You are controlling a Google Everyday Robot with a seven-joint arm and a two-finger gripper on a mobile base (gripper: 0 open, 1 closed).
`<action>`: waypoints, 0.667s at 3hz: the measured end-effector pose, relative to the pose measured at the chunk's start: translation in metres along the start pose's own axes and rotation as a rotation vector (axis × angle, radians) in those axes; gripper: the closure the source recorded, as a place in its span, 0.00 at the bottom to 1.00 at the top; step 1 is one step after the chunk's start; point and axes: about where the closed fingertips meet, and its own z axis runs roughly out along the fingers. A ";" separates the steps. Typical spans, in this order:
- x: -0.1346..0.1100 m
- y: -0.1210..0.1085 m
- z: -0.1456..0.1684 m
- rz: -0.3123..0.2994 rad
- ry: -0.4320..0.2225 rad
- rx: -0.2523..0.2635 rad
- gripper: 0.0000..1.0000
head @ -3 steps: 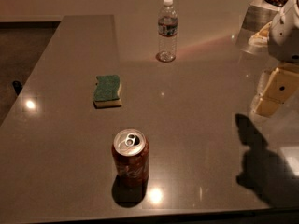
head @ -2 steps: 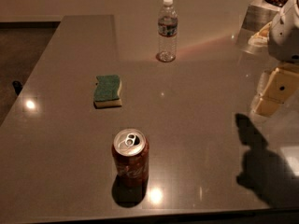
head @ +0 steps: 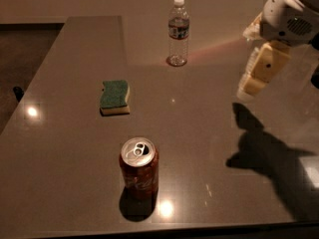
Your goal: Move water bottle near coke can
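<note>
The water bottle [head: 178, 32], clear with a white cap and a dark label band, stands upright at the far middle of the table. The coke can [head: 139, 168], red with a silver top and pull tab, stands upright near the front edge, well apart from the bottle. My gripper [head: 251, 66] hangs above the table at the right, to the right of the bottle and a little nearer than it. It is open and holds nothing. Its cream fingers [head: 262, 69] point down and left.
A green and yellow sponge [head: 115, 97] lies on the grey table [head: 199, 133] between the bottle and the can, to the left. The arm's shadow falls on the table's right front. The table's left edge runs diagonally at far left.
My gripper has moved left, closer to the water bottle. The bottle, can and sponge have not moved.
</note>
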 end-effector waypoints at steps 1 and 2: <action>-0.036 -0.044 0.016 0.086 -0.088 0.055 0.00; -0.058 -0.081 0.034 0.175 -0.143 0.154 0.00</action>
